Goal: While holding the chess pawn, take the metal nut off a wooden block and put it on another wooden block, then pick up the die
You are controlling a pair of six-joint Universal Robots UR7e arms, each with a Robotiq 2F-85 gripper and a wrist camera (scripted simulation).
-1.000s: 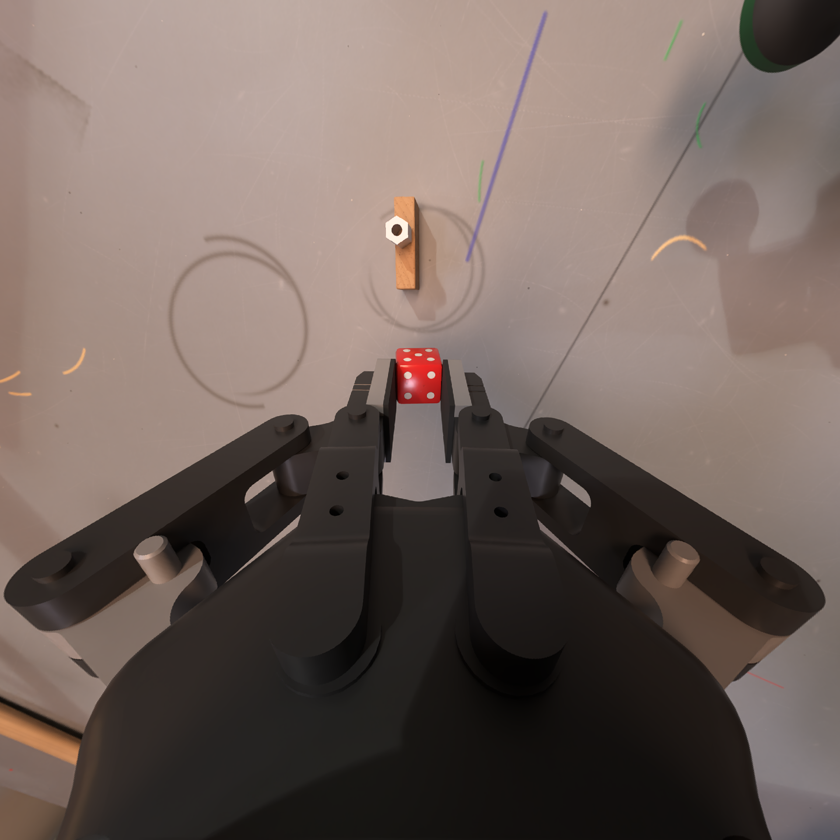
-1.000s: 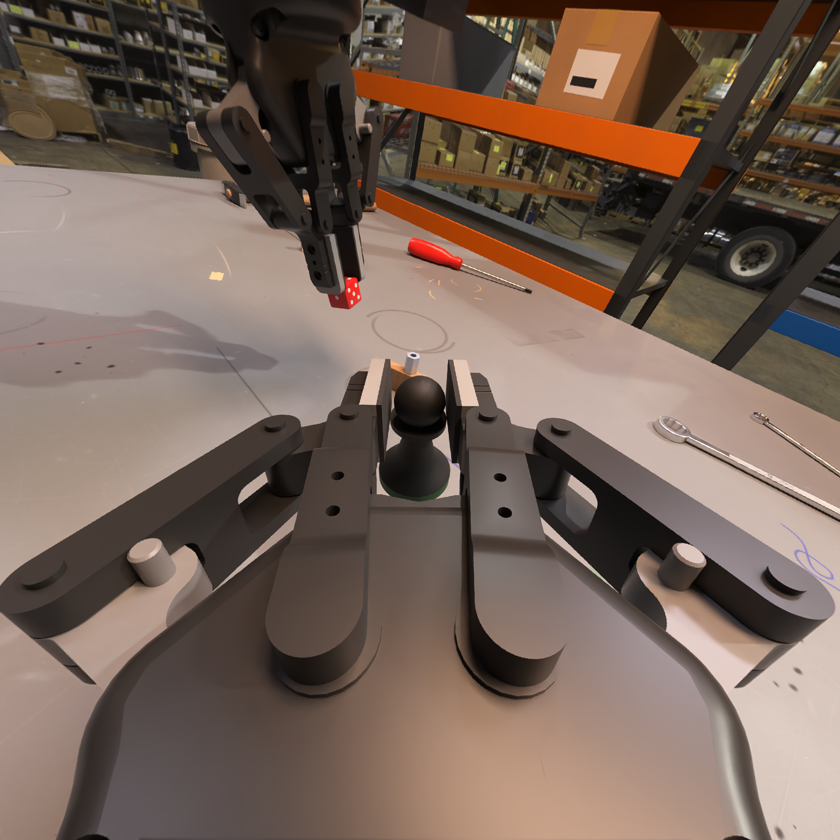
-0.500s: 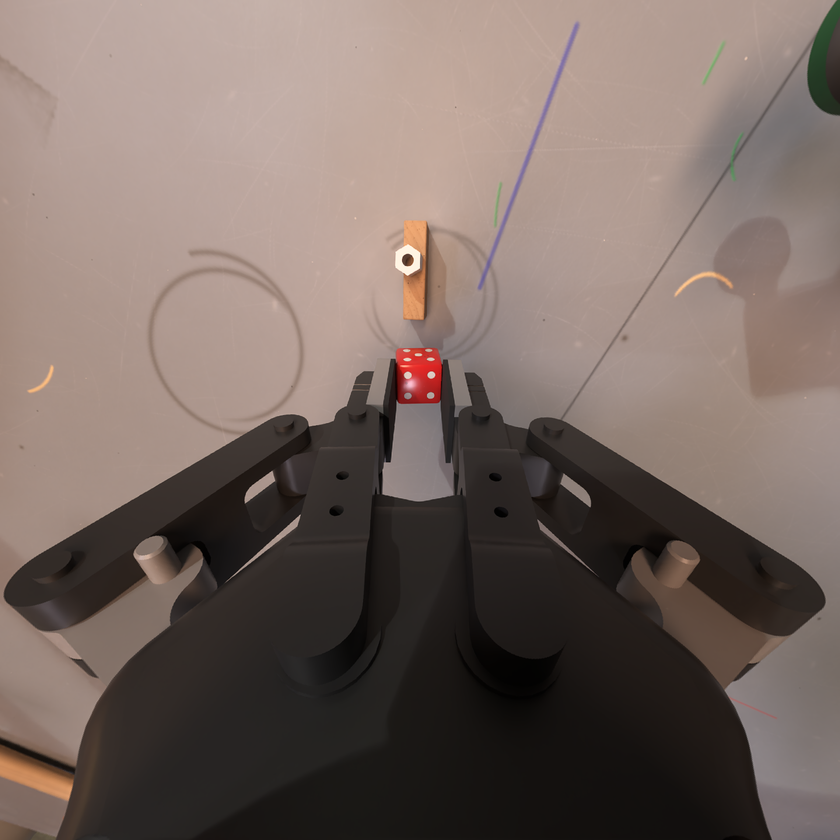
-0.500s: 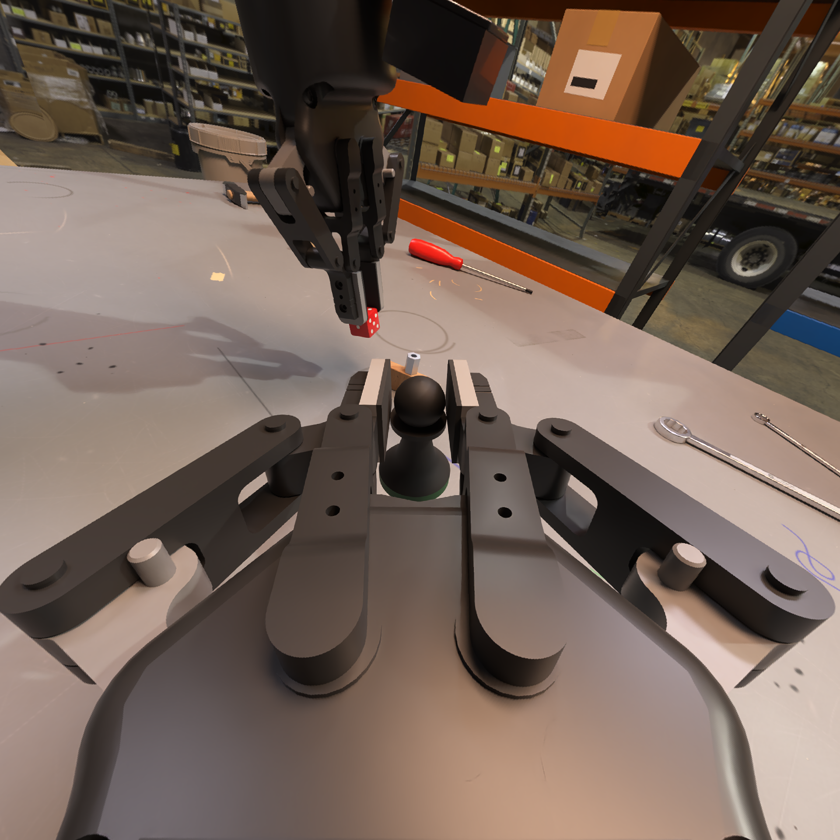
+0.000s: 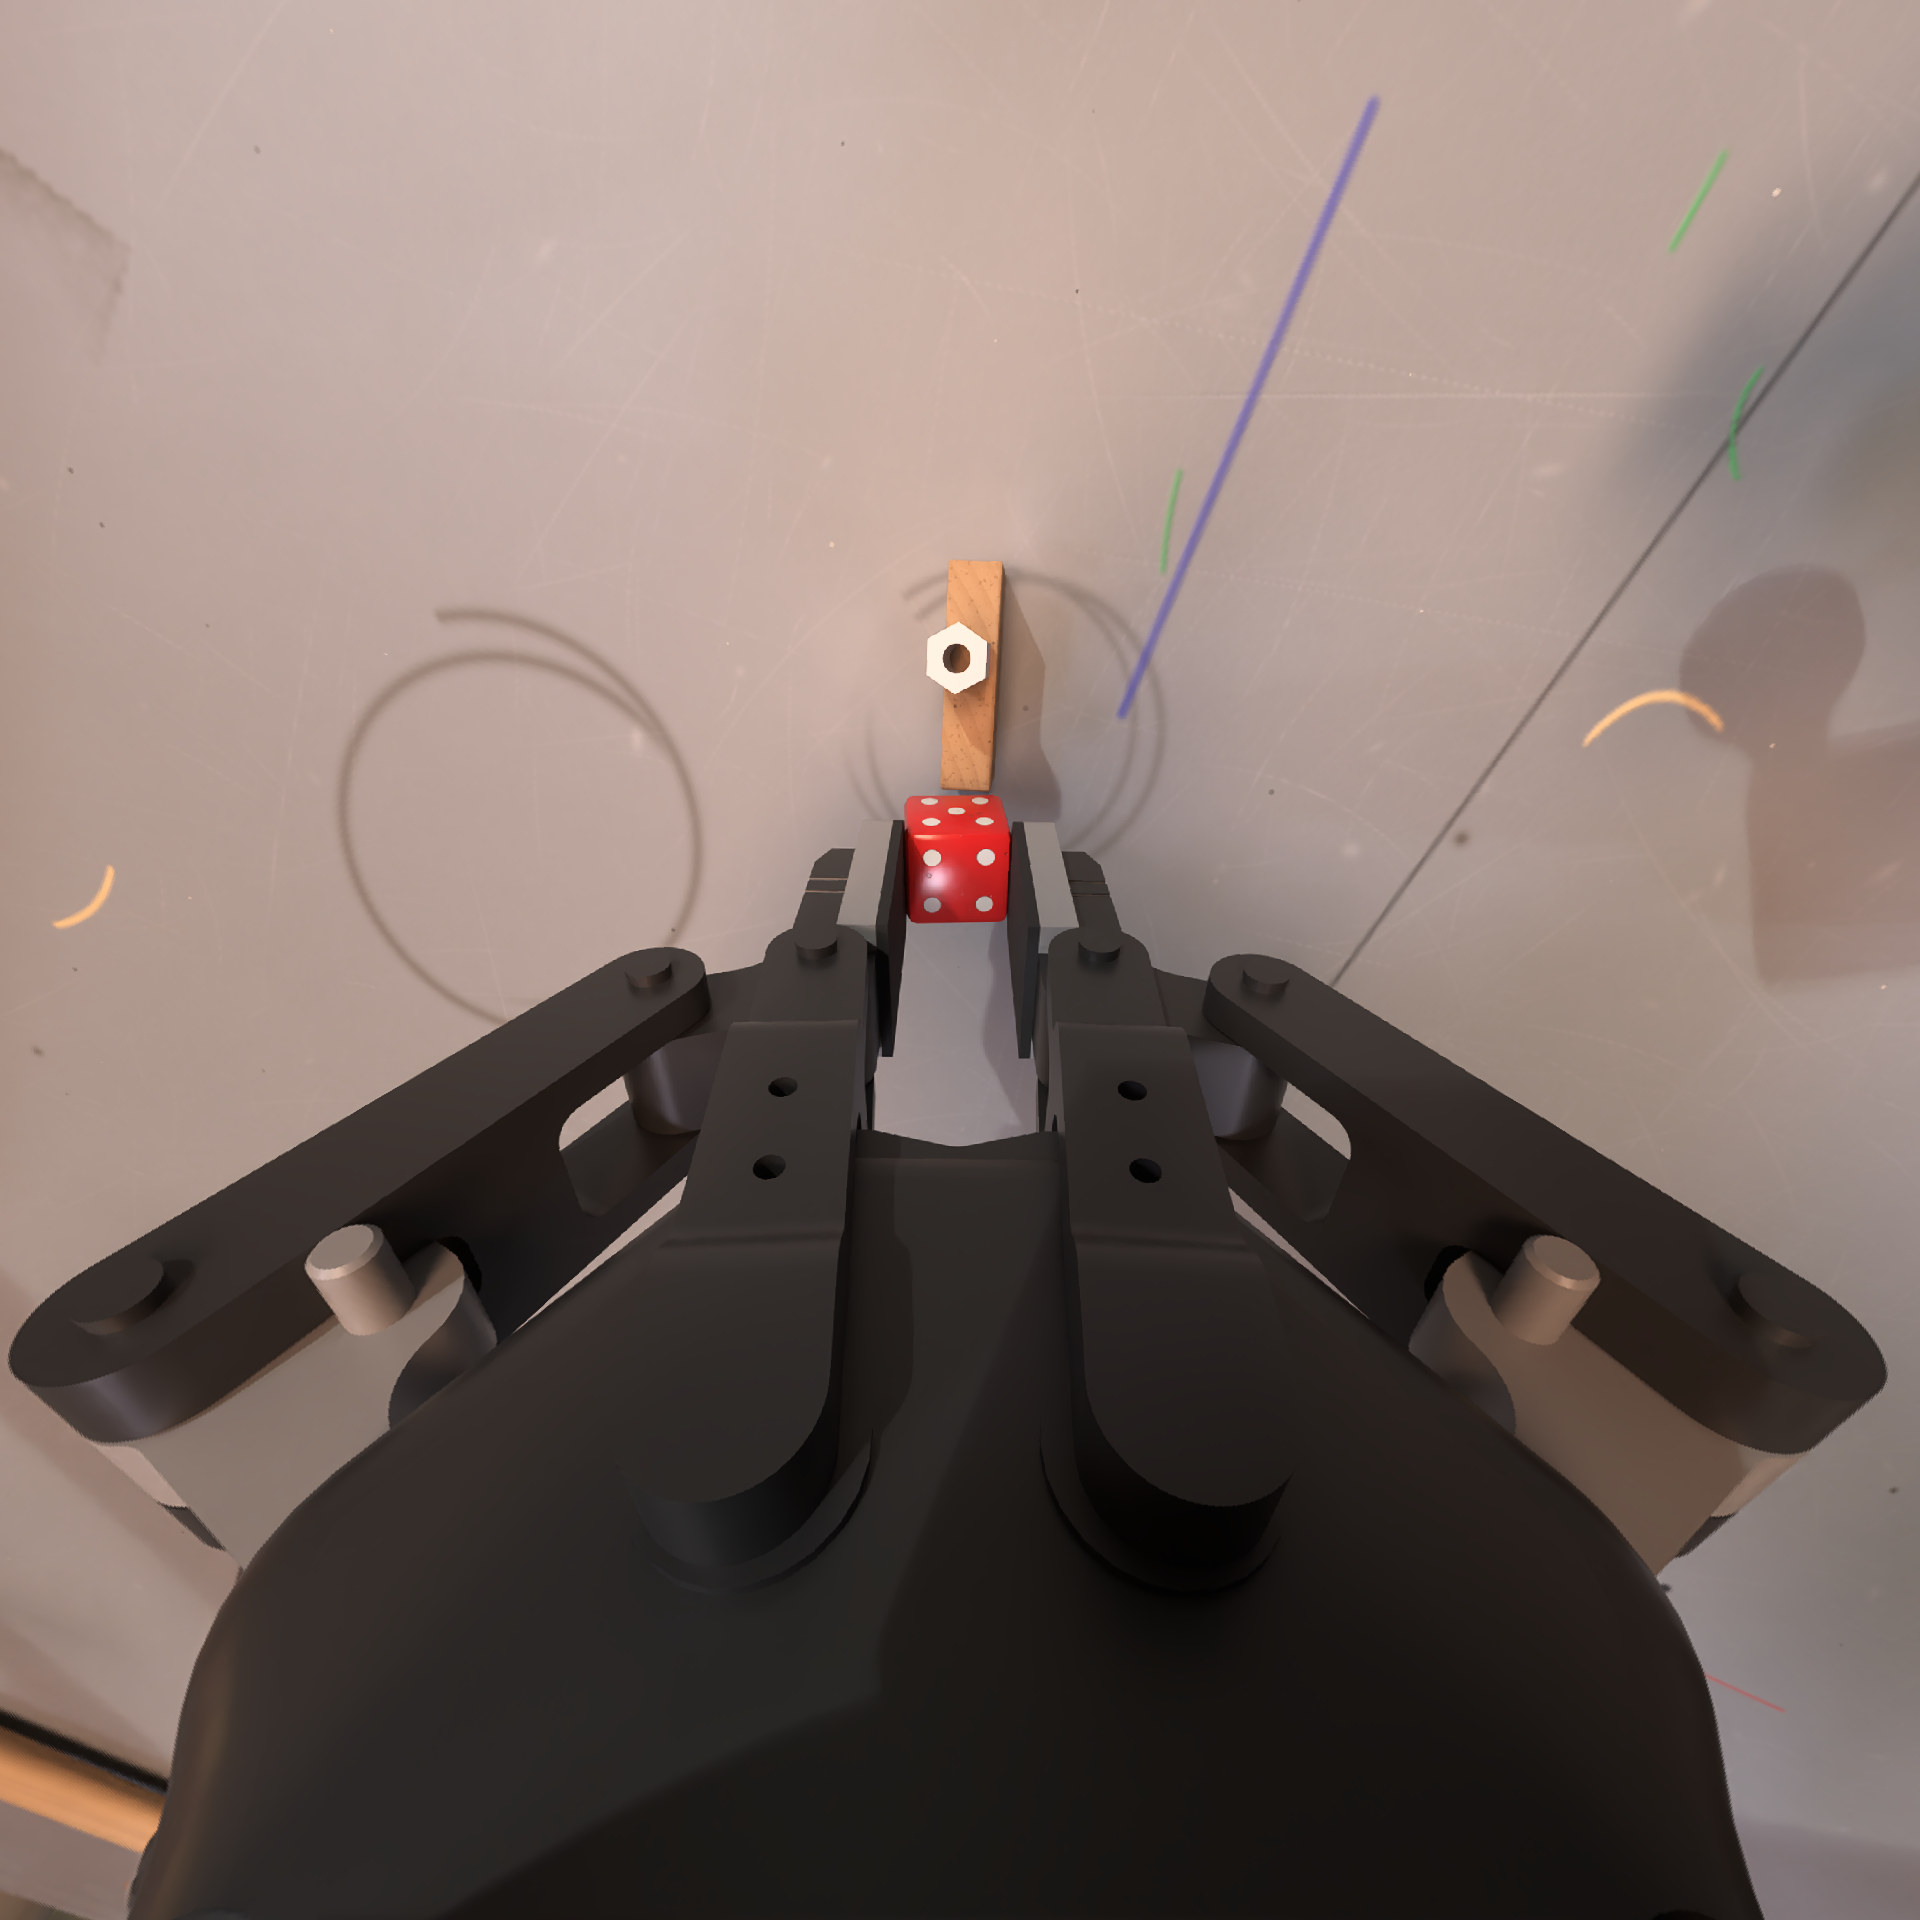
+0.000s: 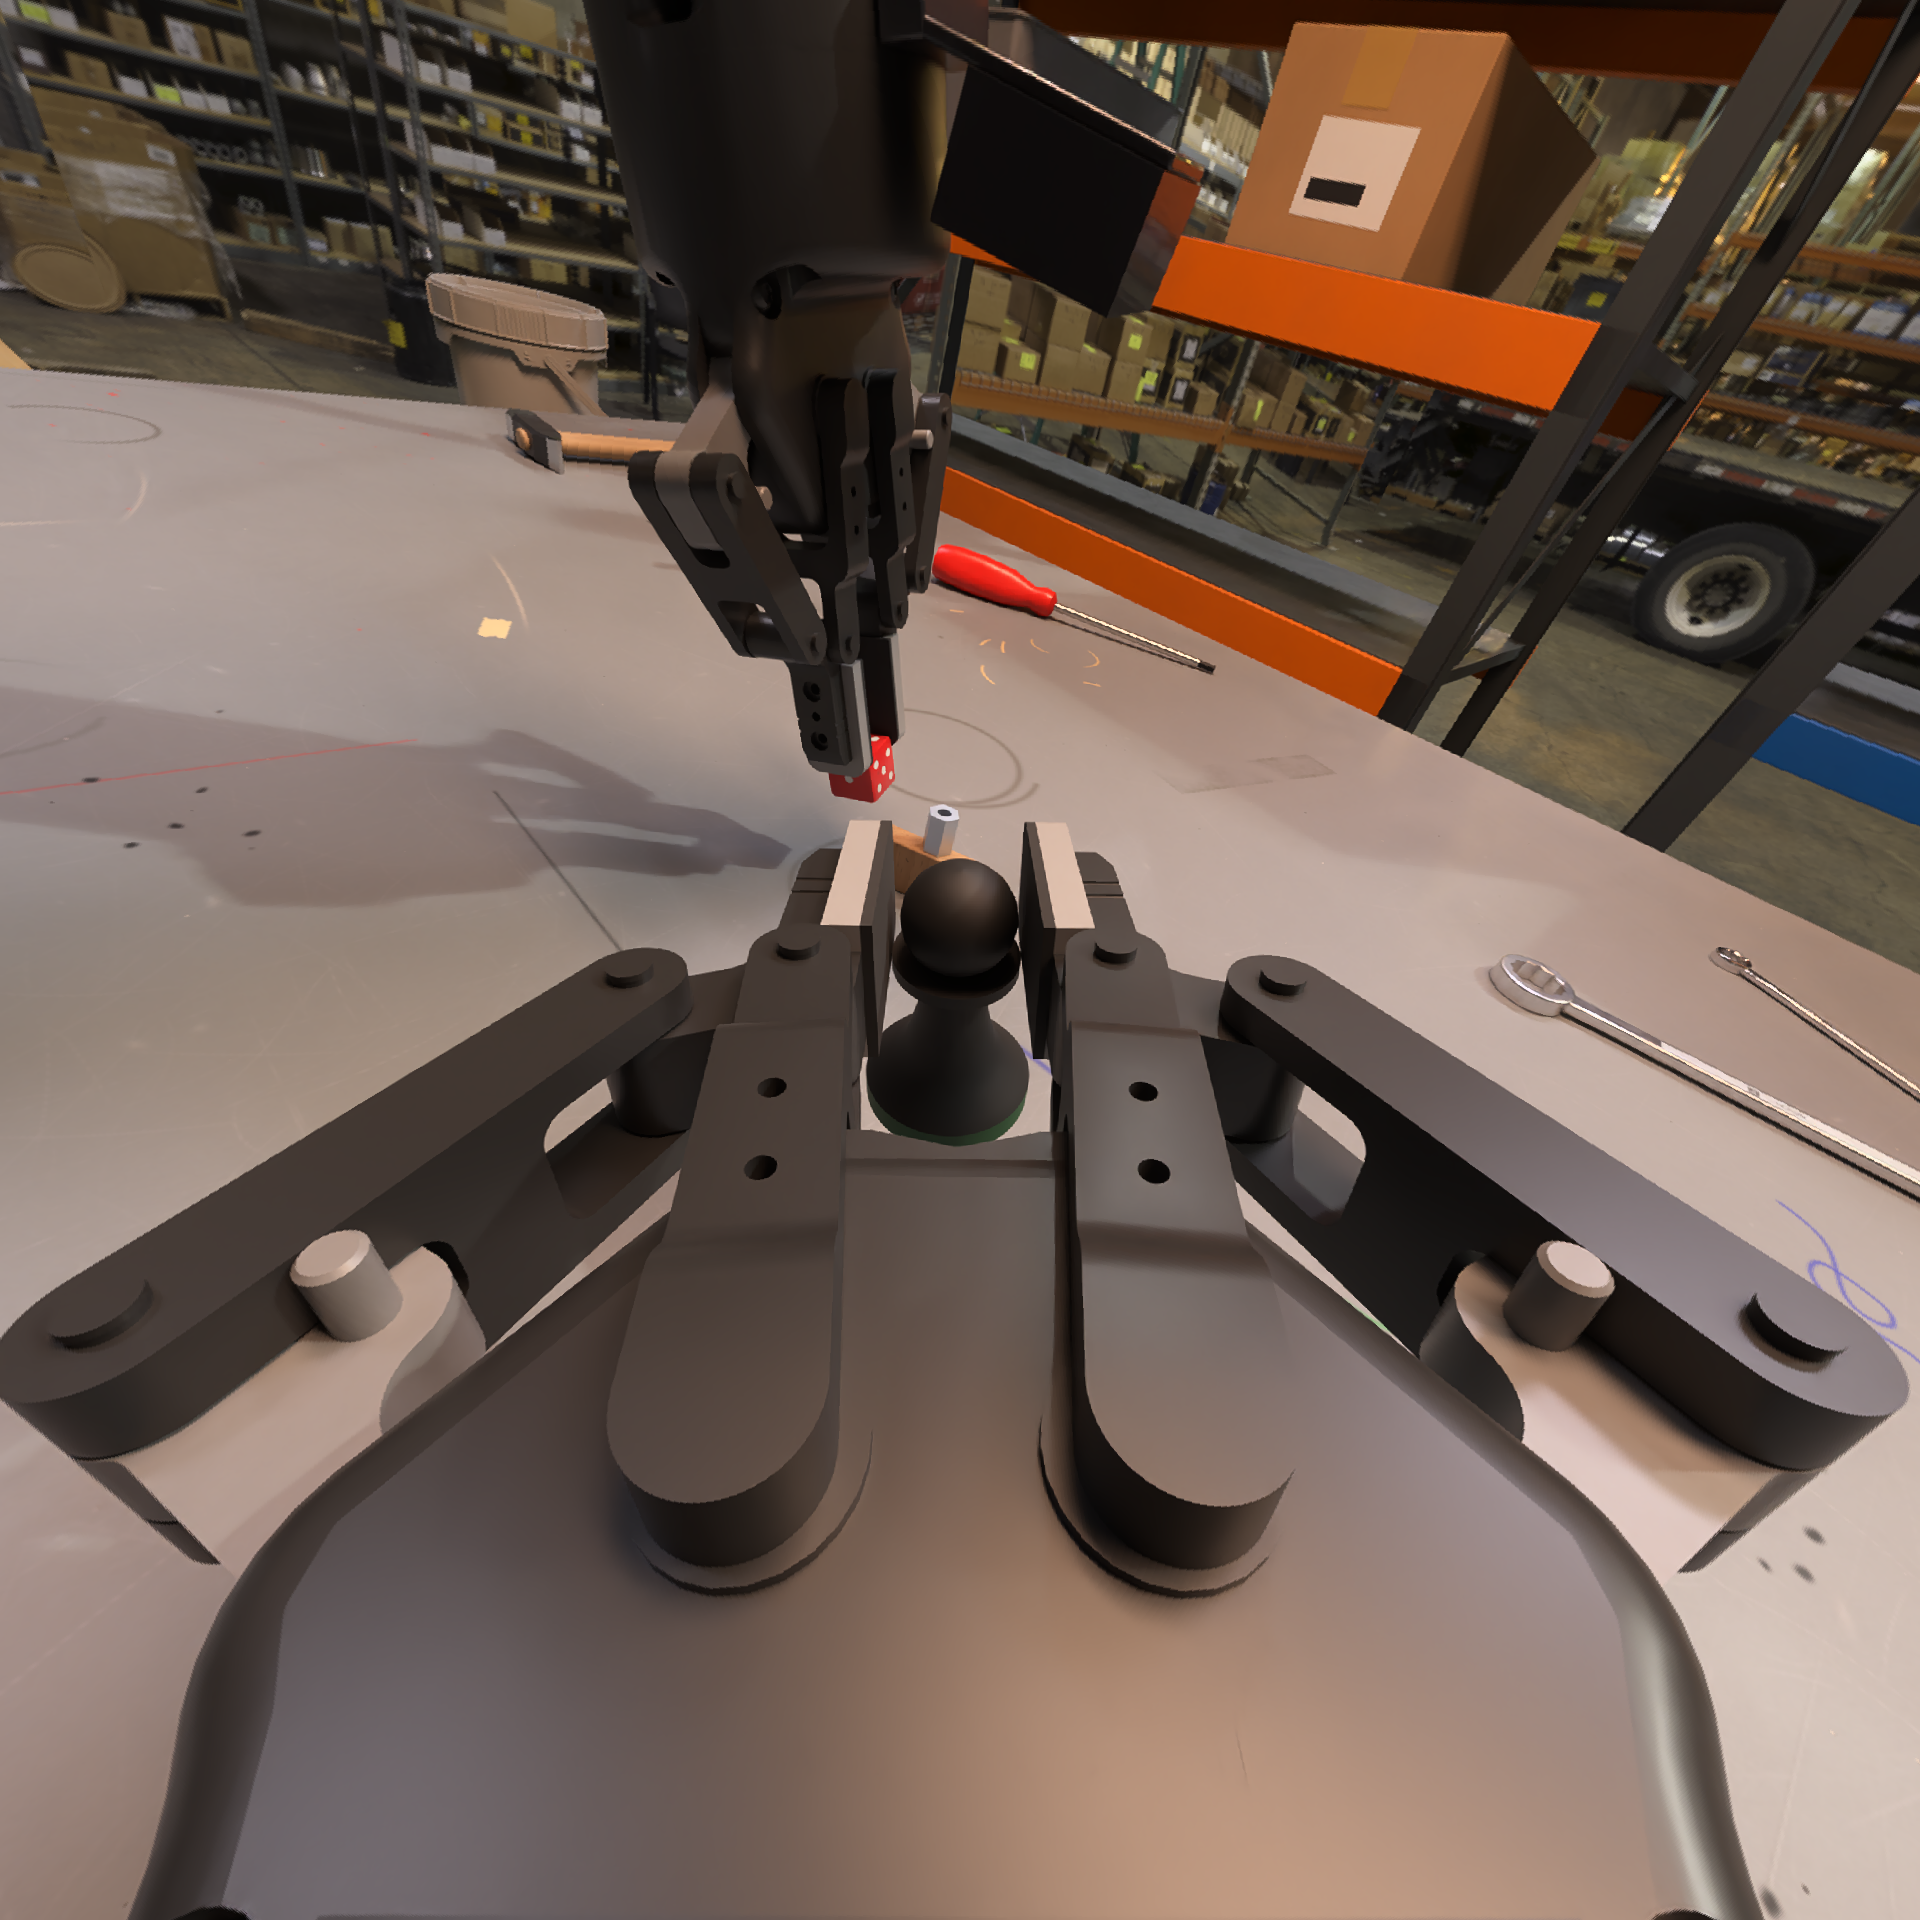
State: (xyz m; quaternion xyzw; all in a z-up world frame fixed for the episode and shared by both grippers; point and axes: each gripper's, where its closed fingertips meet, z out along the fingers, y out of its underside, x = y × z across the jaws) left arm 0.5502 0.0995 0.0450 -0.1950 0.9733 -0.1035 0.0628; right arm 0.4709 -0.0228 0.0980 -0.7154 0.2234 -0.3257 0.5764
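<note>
I note the red die point(image 5: 956, 860) pinched in my left tool point(image 5: 956, 878), lifted clear above the counter point(image 5: 520, 312), nut point(image 5: 955, 658) seated on wooden block point(image 5: 971, 675) below, black pawn point(image 6: 954, 997) clamped in my right tool point(image 6: 956, 883).

Red die point(image 5: 957, 860) with white pips, silver hex nut point(image 5: 956, 658) on tan wooden block point(image 5: 971, 717), black pawn point(image 6: 951, 997), grey tabletop point(image 5: 520, 312)

nut point(image 5: 956, 658) on block point(image 5: 971, 717), die point(image 5: 956, 858) above

Warehouse workshop: orange pallet racking point(image 6: 1351, 312), shelved cardboard boxes point(image 6: 1403, 156), hand tools on grey worktable point(image 6: 312, 935).
</note>
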